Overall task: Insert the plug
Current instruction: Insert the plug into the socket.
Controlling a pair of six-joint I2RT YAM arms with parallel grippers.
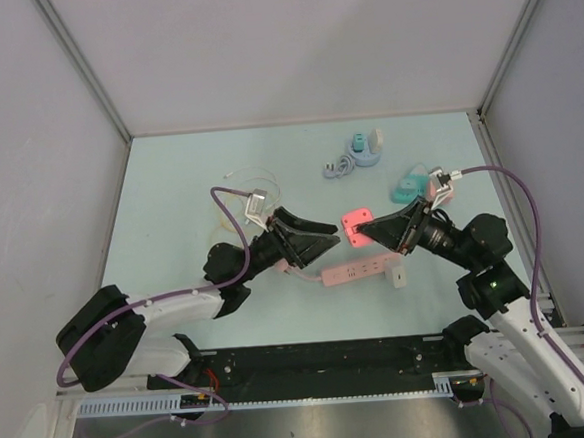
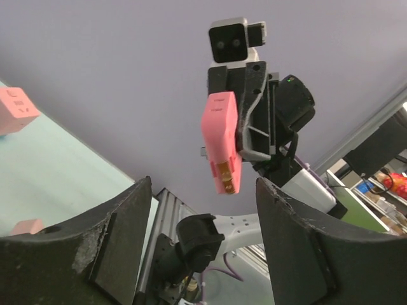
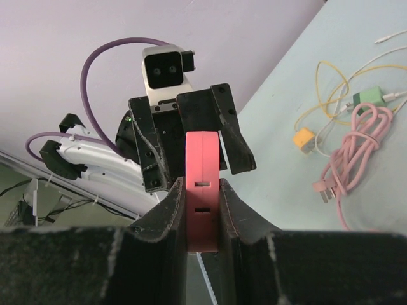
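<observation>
The left gripper [image 1: 329, 244] and the right gripper [image 1: 365, 232] face each other nose to nose over the middle of the table [image 1: 170, 187]. The left jaws stand apart, and the gap between them is open air. The pink plug [image 1: 357, 224], clamped in the right gripper, hangs just ahead of that gap. Low down on the near side, the pink power strip [image 1: 361, 270] and a white adapter [image 1: 399, 275] just beside its right end bar the way. A teal charger [image 1: 408, 188] crowds the right gripper's far side. Further back lie a teal reel [image 1: 364, 149] and a grey cable [image 1: 335, 168]. Thin loose wires [image 1: 255, 186] lie behind the left wrist. Bare surface runs along the far left and the far edge, hemmed in by side walls [image 1: 36, 147].
</observation>
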